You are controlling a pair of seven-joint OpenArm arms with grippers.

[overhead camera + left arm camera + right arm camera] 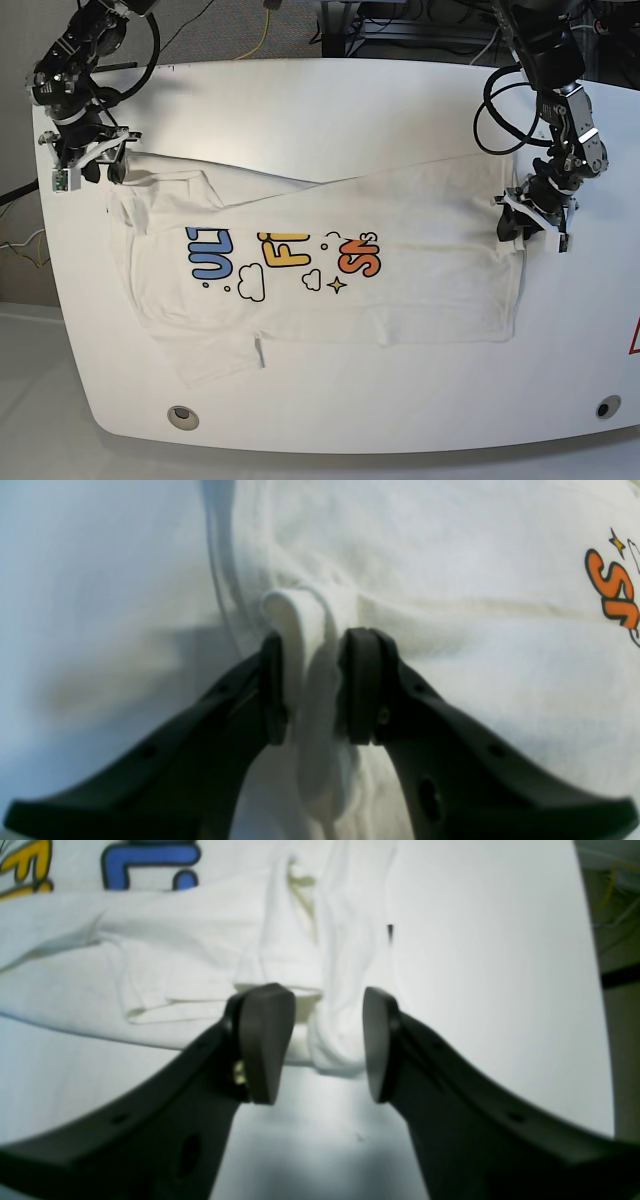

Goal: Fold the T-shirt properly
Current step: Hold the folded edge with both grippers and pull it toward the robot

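The T-shirt (330,290) has big letters on it, partly hidden by a fold. Blue letters read "UL", yellow ones "FI", orange ones "SM". A red sign at the right edge cannot be read.

T-shirt (330,270) lies on table (400,110), between both arms.
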